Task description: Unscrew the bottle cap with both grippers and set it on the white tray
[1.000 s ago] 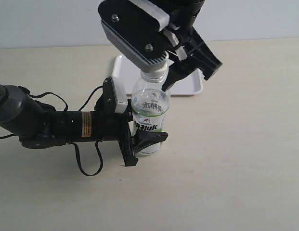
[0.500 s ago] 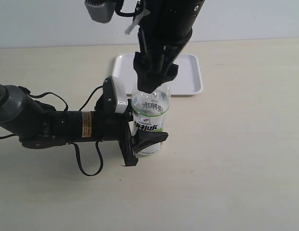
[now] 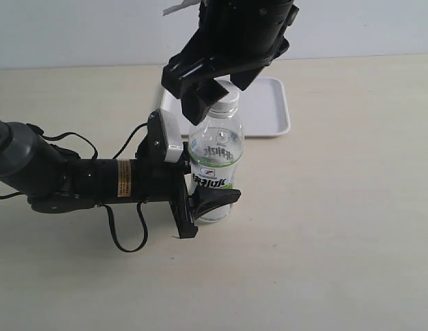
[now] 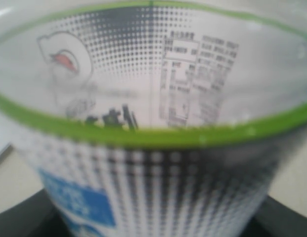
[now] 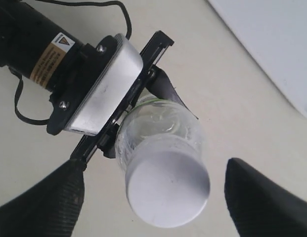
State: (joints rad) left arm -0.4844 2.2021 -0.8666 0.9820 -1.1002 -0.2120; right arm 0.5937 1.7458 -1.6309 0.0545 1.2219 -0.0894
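The clear bottle with its white-and-green label stands upright on the table. My left gripper is shut on its lower body; the label fills the left wrist view, with dark fingers at the corners. The white bottle cap sits on the neck. My right gripper hovers over it, open. In the right wrist view its fingers stand on either side of the cap, each with a gap to it. The white tray lies behind the bottle.
The left arm with its looping black cable lies along the table at the left. The tray's corner shows beyond the bottle in the right wrist view. Bare beige tabletop spreads to the right and front.
The right gripper has turned about the bottle's top and now stands open with its fingers on either side of the cap. The bottle and left gripper have not moved.
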